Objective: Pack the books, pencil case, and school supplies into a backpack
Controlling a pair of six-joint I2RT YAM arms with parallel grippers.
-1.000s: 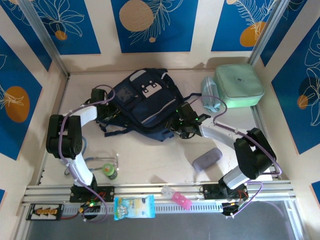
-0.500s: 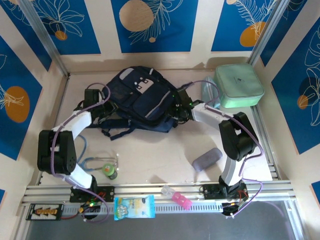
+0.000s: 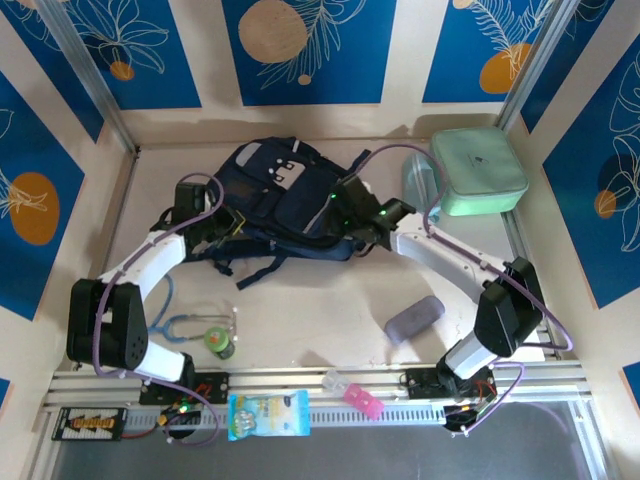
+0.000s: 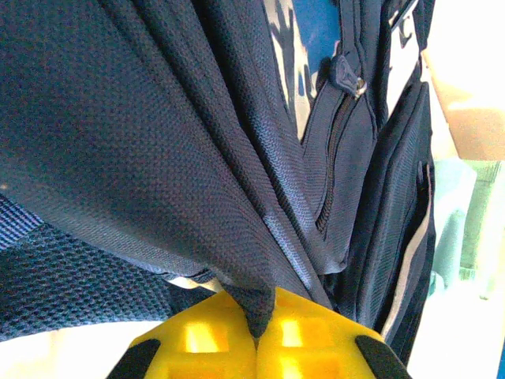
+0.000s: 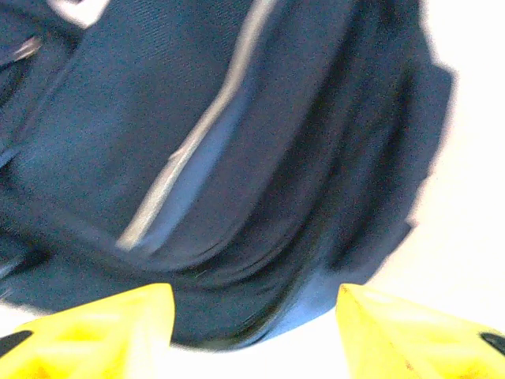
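Note:
The navy backpack [image 3: 283, 190] lies at the middle back of the table, front buckles up. At its left side, my left gripper [image 3: 226, 226] is shut, with a fold of the backpack's fabric [image 4: 237, 237] pinched between the yellow fingertips [image 4: 300, 335]. My right gripper [image 3: 347, 208] sits at the bag's right side and is open. In the blurred right wrist view, its yellow fingers [image 5: 102, 332] stand wide apart with the bag's lower edge [image 5: 260, 260] just beyond them and nothing held. The books are out of view. A grey-lilac pouch [image 3: 413, 318], perhaps the pencil case, lies at the front right.
A mint-green square case [image 3: 478, 170] stands at the back right, with a pale blue item [image 3: 418, 190] beside it. A green round item [image 3: 220, 343] and a blue cord [image 3: 185, 325] lie front left. A blue packet [image 3: 268, 413] and a pink-white item [image 3: 352, 393] rest on the front rail.
My left gripper has closed fully on the backpack fabric. The right gripper let go, opened wider and shifted along the bag's right side. The backpack moved slightly back and left.

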